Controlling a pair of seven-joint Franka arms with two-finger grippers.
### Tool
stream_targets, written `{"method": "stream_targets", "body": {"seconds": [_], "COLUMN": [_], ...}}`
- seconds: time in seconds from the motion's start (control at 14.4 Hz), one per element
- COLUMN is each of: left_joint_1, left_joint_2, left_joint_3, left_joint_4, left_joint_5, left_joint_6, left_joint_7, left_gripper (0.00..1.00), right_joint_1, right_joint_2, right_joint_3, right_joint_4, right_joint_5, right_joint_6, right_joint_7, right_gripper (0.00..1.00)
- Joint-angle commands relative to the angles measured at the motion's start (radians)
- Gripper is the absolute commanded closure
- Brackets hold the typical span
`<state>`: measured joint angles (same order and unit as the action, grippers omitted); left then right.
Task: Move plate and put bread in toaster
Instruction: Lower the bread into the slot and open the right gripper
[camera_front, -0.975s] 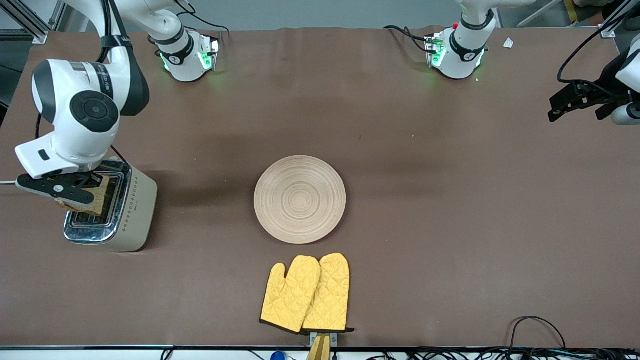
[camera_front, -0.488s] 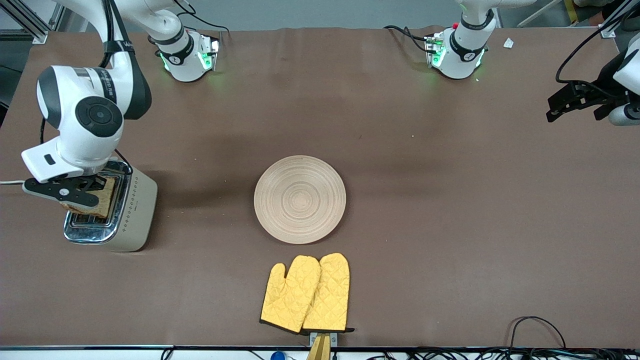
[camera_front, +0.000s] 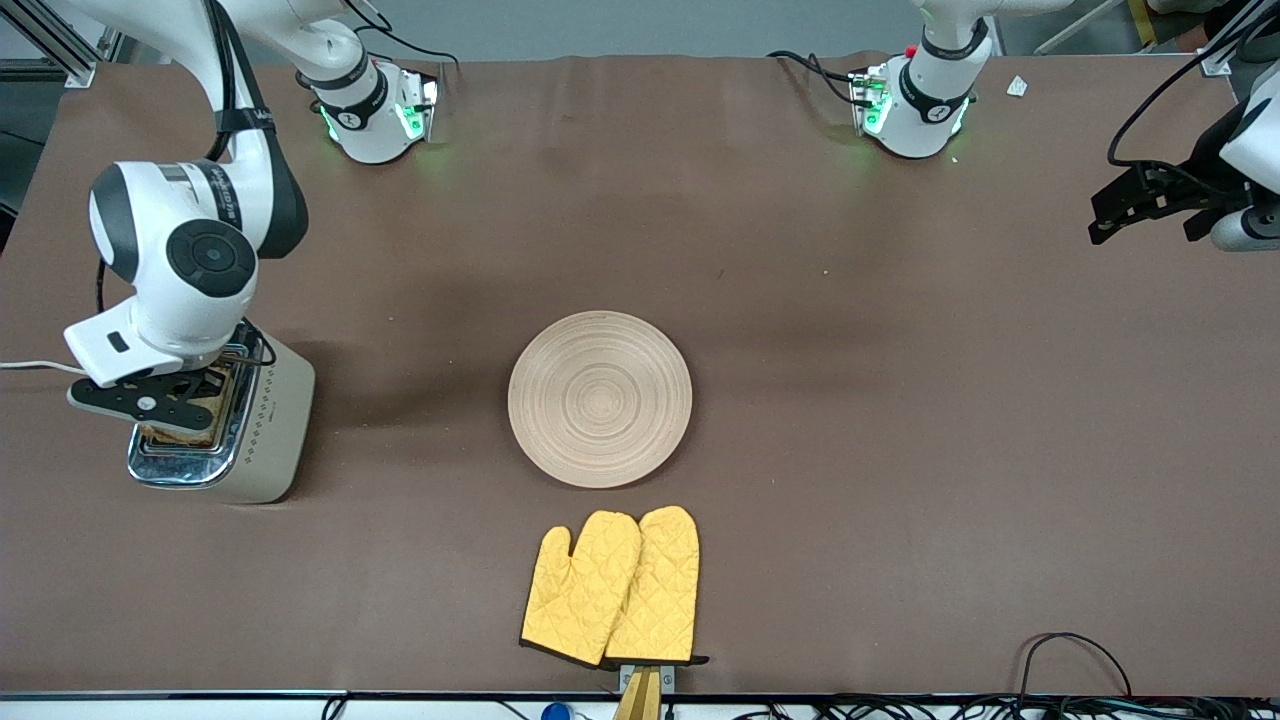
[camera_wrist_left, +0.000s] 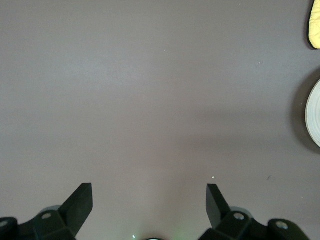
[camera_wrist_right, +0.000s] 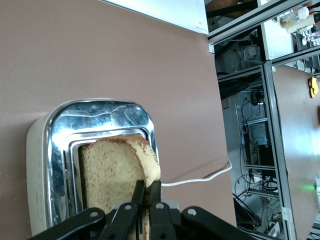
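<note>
Chrome gleams on top of the cream toaster (camera_front: 225, 425), which stands at the right arm's end of the tabletop (camera_front: 900, 400) with its white cord (camera_wrist_right: 200, 179) trailing off. Directly over the toaster, the right tool (camera_front: 175, 400) pinches the bread (camera_wrist_right: 115, 170) by its crust, the slice partly down in a slot. Well apart from the toaster, toward mid-tabletop, lies the pale wooden plate (camera_front: 600, 398), with yellow oven mitts (camera_front: 612, 588) nearer the front camera. Far from the toaster, the left tool (camera_wrist_left: 149, 207) waits with fingers spread above bare tabletop.
</note>
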<state>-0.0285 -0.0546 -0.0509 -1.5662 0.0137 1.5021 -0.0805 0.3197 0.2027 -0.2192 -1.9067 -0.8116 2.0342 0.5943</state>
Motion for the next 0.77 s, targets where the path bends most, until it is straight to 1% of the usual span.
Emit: {"method": "stream_targets", "body": {"seconds": [0.0,0.14,0.21,0.28,0.42,0.56,0.63,0.7], "left_joint_1": [-0.001,-0.004,-0.005,-0.007,-0.002,-0.002,-0.002,-0.002], "left_joint_2": [0.005,0.005,0.004,0.004,0.004,0.004,0.004,0.004], "left_joint_3": [0.003,0.003,0.002,0.002,-0.018,-0.020,-0.020,-0.020], "left_joint_4": [0.022,0.022,0.022,0.022,0.020,0.020,0.020,0.020], "left_joint_5": [-0.008,-0.006,0.000,0.002,0.008,0.008,0.008,0.008], "left_joint_6": [-0.013,-0.022,-0.029,-0.031,-0.031,-0.031,-0.031,-0.031], "left_joint_7": [-0.013,-0.056,-0.070,-0.065,-0.059,-0.059,-0.058,-0.058], "left_gripper": [0.00,0.00,0.00,0.00,0.00,0.00,0.00,0.00], "right_joint_1": [-0.043,-0.062,-0.064,-0.064,-0.053,-0.053,-0.050,-0.050], "right_joint_2": [0.041,0.070,0.078,0.090,0.093,0.092,0.090,0.087], "right_joint_3": [0.009,0.009,0.009,0.011,0.011,0.017,0.021,0.033], "right_joint_4": [-0.009,-0.009,-0.009,-0.009,-0.005,0.012,0.020,0.023], "right_joint_5": [-0.032,-0.032,-0.035,-0.035,-0.029,-0.020,-0.020,-0.018], "right_joint_6": [0.067,0.100,0.100,0.100,0.086,0.042,0.020,0.005], "right_joint_7": [0.036,0.035,0.036,0.036,0.036,0.027,0.025,0.024], "right_gripper": [1.00,0.99,0.98,0.94,0.64,0.16,0.04,0.00]}}
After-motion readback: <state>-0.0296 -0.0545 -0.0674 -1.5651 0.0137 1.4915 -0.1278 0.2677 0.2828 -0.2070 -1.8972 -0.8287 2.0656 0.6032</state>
